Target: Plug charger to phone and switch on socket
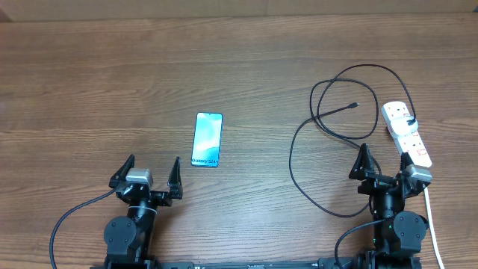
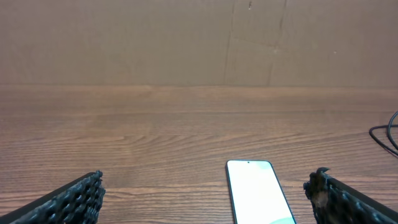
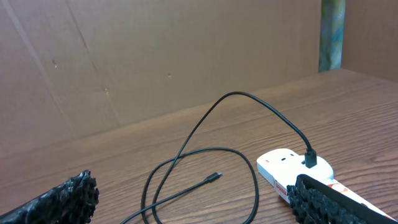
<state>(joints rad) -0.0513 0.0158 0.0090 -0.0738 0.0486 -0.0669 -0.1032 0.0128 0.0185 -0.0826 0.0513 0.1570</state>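
One readable text: "Galaxy S24", in small lettering across the near end of the screen of the slim rectangular smartphone with a light-blue screen point(image 1: 208, 140), left of centre, overhead view. In the left wrist view that screen is washed out white and nothing is legible. The white elongated power strip point(image 1: 407, 133), far right, has red-and-white markings on its near half, too small to read overhead. The right wrist view shows a red-printed sticker point(image 3: 281, 186) on the strip, partly hidden and blurred, unreadable.
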